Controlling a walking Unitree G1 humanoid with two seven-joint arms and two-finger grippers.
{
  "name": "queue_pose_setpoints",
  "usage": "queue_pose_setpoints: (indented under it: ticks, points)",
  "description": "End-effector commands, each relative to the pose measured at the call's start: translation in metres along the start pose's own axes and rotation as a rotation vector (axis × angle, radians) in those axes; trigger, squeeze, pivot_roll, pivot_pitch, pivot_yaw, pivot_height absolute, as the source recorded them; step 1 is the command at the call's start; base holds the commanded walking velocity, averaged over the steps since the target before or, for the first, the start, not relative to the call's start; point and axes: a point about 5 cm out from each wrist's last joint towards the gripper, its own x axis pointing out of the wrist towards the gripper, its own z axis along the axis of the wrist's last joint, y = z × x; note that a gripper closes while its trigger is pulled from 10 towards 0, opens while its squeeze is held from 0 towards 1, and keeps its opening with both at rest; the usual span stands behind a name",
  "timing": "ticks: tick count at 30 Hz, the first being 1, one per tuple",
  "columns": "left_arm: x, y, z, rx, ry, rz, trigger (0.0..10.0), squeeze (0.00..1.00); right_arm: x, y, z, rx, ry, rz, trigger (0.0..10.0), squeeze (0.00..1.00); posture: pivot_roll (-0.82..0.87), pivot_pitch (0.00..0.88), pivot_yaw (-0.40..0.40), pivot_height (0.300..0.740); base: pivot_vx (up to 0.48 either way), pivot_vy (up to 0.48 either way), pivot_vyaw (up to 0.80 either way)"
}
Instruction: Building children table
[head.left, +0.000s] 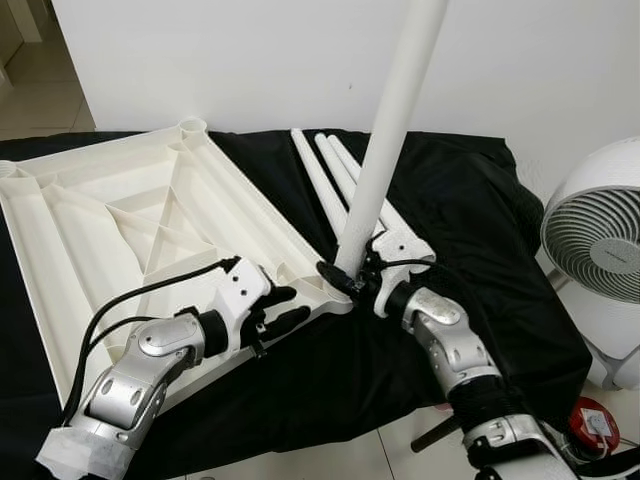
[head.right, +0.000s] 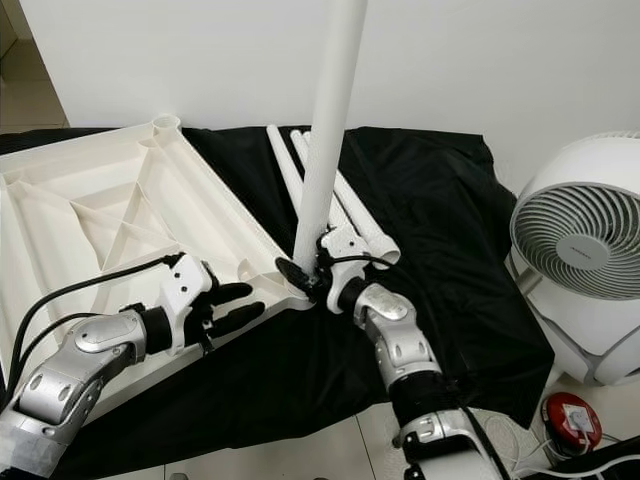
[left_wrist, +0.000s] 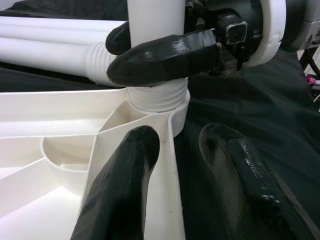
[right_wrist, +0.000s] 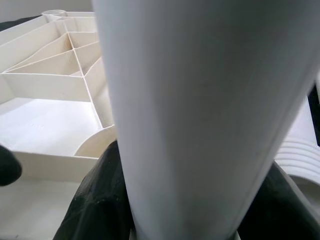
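White leg (head.left: 395, 130) clamped upright by right gripper (head.left: 352, 277); left gripper (head.left: 283, 308) open astride tabletop (head.left: 110, 215) rim.

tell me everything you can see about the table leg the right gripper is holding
The upright leg is a long, smooth white tube that looks like plastic, leaning slightly, its top out of frame. Its lower end has a ribbed screw thread seated in the round corner socket of the overturned white tabletop. The right gripper is shut around it just above the thread, black fingers on both sides. Three spare legs lie behind it on the black cloth.
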Motion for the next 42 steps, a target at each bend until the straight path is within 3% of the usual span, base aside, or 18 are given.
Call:
queue_pose_setpoints:
  ticks: [1, 2, 3, 5, 9, 12, 20, 21, 29, 33, 34, 35, 38, 42]
  points:
    - [0.000, -0.002, 0.000, 0.003, 0.004, -0.041, 10.0, 0.00, 0.002, 0.009, -0.003, 0.009, 0.021, -0.045, 8.1, 0.00, 0.03, 0.000, -0.080, 0.740, 0.000, 0.000, 0.00]
    - [0.000, -0.002, 0.000, 0.003, 0.004, -0.041, 10.0, 0.00, 0.002, 0.009, -0.003, 0.009, 0.021, -0.045, 8.1, 0.00, 0.03, 0.000, -0.080, 0.740, 0.000, 0.000, 0.00]
    - [0.001, -0.002, -0.001, 0.002, 0.004, -0.043, 10.0, 0.00, 0.001, 0.010, -0.004, 0.027, 0.020, -0.120, 10.0, 0.00, 0.02, 0.000, -0.077, 0.740, 0.000, 0.000, 0.00]
    - [0.001, -0.002, -0.001, 0.000, 0.004, -0.045, 10.0, 0.00, -0.003, 0.008, -0.005, 0.070, 0.028, -0.255, 10.0, 0.00, 0.02, 0.000, -0.077, 0.740, 0.000, 0.000, 0.00]
    - [0.001, -0.002, -0.001, -0.001, 0.004, -0.046, 10.0, 0.00, -0.004, 0.007, -0.006, 0.080, 0.031, -0.284, 10.0, 0.00, 0.02, 0.000, -0.077, 0.740, 0.000, 0.000, 0.00]
    - [0.003, -0.003, -0.001, -0.003, 0.002, -0.054, 10.0, 0.00, -0.011, 0.006, -0.007, 0.083, 0.036, -0.499, 10.0, 0.00, 0.01, 0.000, -0.069, 0.740, 0.000, 0.000, 0.00]
    - [0.004, -0.003, 0.000, -0.002, -0.001, -0.054, 10.0, 0.00, -0.013, 0.011, -0.001, 0.067, 0.017, -0.519, 10.0, 0.00, 0.01, 0.000, -0.068, 0.740, 0.000, 0.000, 0.00]
    - [0.005, -0.003, 0.000, 0.000, -0.001, -0.054, 10.0, 0.00, -0.013, 0.010, 0.000, 0.080, 0.007, -0.500, 10.0, 1.00, 0.01, 0.000, -0.069, 0.740, 0.000, 0.000, 0.00]
    - [0.005, -0.002, 0.000, 0.005, -0.003, -0.052, 10.0, 0.00, -0.015, 0.002, 0.007, 0.056, -0.013, -0.438, 10.0, 1.00, 0.01, 0.000, -0.071, 0.740, 0.000, 0.000, 0.00]
    - [0.006, -0.001, 0.001, 0.008, -0.005, -0.051, 10.0, 0.00, -0.016, -0.002, 0.010, 0.026, -0.012, -0.322, 10.0, 1.00, 0.01, 0.000, -0.076, 0.740, 0.000, 0.000, 0.00]
    - [0.006, -0.001, 0.001, 0.009, -0.006, -0.050, 10.0, 0.00, -0.017, -0.004, 0.011, -0.001, -0.010, -0.261, 10.0, 0.00, 0.01, 0.000, -0.077, 0.740, 0.000, 0.000, 0.00]
    - [0.006, -0.001, 0.001, 0.009, -0.006, -0.050, 10.0, 0.00, -0.017, -0.004, 0.011, -0.001, -0.010, -0.261, 10.0, 0.00, 0.01, 0.000, -0.077, 0.740, 0.000, 0.000, 0.00]
    - [0.008, -0.008, 0.000, 0.007, -0.012, -0.071, 10.0, 0.00, -0.021, -0.012, 0.011, -0.091, 0.008, -0.074, 10.0, 0.00, 0.01, 0.000, -0.080, 0.740, 0.000, 0.000, 0.00]
    - [0.011, -0.016, -0.001, -0.002, -0.013, -0.098, 10.0, 0.00, -0.020, -0.019, 0.009, -0.115, 0.024, 0.004, 10.0, 0.00, 0.02, 0.000, -0.081, 0.740, 0.000, 0.000, 0.00]
